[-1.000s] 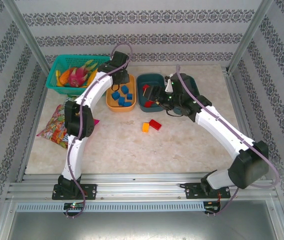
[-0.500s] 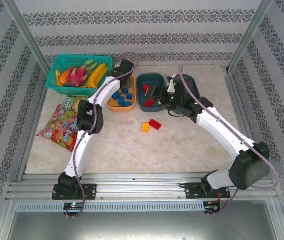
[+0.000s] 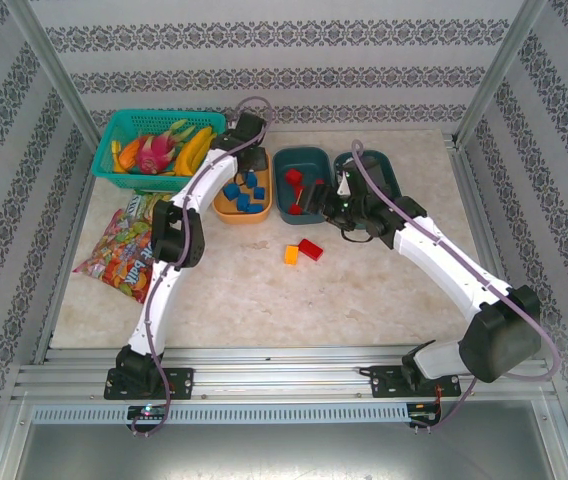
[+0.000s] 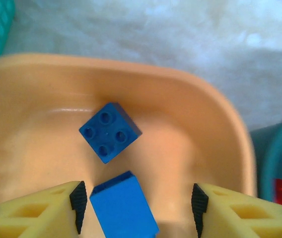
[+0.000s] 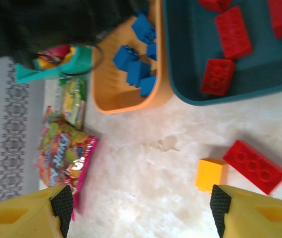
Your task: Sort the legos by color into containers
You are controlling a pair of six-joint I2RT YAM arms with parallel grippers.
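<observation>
The left claw [image 4: 138, 206] reaches far forward and points down into the orange bin [image 4: 220, 129]. Its jaws are spread. A blue brick [image 4: 122, 208] is between its pads, touching neither, its long axis running away from the claw. Just ahead, 1 square blue brick [image 4: 110, 132] sits studs-up, corner-on. The right claw [image 5: 141, 206] hangs spread, gripping nothing. Ahead to its right, a long red brick [image 5: 254, 166] lies diagonally.

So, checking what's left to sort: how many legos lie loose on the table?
2: a yellow-orange brick and a red brick right beside it, on the table in front of the middle bin. More may be hidden.
</observation>
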